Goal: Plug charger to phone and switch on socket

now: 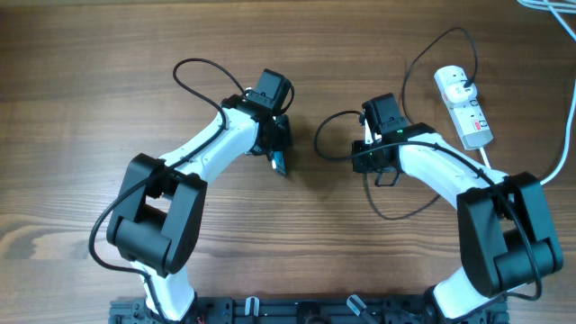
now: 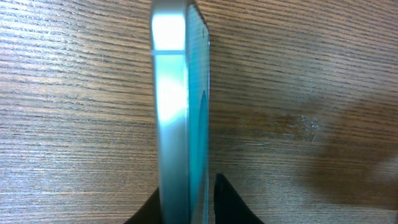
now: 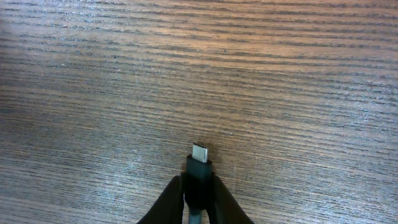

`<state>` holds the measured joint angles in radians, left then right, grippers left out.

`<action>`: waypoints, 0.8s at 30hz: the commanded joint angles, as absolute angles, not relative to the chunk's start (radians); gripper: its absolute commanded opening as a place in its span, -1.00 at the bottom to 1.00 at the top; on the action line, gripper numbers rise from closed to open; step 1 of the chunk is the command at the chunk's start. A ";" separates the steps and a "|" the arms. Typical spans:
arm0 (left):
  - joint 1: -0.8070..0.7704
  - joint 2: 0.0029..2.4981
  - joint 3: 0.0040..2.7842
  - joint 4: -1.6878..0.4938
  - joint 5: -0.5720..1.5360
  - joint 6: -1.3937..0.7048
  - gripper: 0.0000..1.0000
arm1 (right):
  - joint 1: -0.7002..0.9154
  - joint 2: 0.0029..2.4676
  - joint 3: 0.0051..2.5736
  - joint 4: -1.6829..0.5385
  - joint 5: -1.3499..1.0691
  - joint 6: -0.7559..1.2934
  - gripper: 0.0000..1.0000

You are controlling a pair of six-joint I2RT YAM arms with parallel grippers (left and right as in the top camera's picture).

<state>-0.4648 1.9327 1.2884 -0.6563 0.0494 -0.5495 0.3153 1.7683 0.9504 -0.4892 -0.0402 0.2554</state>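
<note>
Right claw (image 3: pixel 199 182): closed on the black collar of the long thin black charger cable (image 3: pixel 199 168), whose small silver connector tip pokes out just past the fingertips, over the wood.
Left claw (image 2: pixel 186 205): clamped on the small rectangular smartphone with the turquoise screen (image 2: pixel 180 112), which stands on its thin edge; its pale silver side faces the wrist camera and the screen is turned to the right of that view.
Gap between the two: from overhead the phone shows as a small turquoise sliver below the left claw, apart from the right claw, with bare table between them.
Cable run: from the right claw the black lead loops away towards the far right.
White elongated power strip (image 1: pixel 464 110): lies at the far right, well clear of both arms, with a white plug seated in its farther outlet; I cannot tell the switch position.
Brown wood-grain table (image 1: pixel 90 90): carries everything.
</note>
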 commanded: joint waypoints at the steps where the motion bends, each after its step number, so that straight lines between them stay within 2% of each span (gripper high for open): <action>1: -0.469 1.929 1.278 -0.653 0.040 -0.531 -0.54 | 0.314 1.794 0.935 -0.487 -0.027 0.236 -0.67; 7: -0.469 1.928 1.278 -0.665 0.059 -0.531 -0.53 | 0.314 1.794 0.935 -0.480 -0.026 0.236 -0.66; 15: -0.469 1.928 1.278 -0.684 0.059 -0.531 -0.24 | 0.314 1.794 0.935 -0.483 -0.027 0.236 -0.66; 22: -0.469 1.928 1.278 -0.683 0.058 -0.531 -0.26 | 0.314 1.794 0.935 -0.481 -0.027 0.236 -0.66; 24: -0.469 1.928 1.278 -0.683 0.058 -0.531 -0.19 | 0.314 1.794 0.935 -0.484 -0.027 0.236 -0.66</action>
<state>-0.4648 1.9324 1.2873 -0.6838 0.0513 -0.5354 0.3153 1.7691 0.9504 -0.4843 -0.0402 0.2554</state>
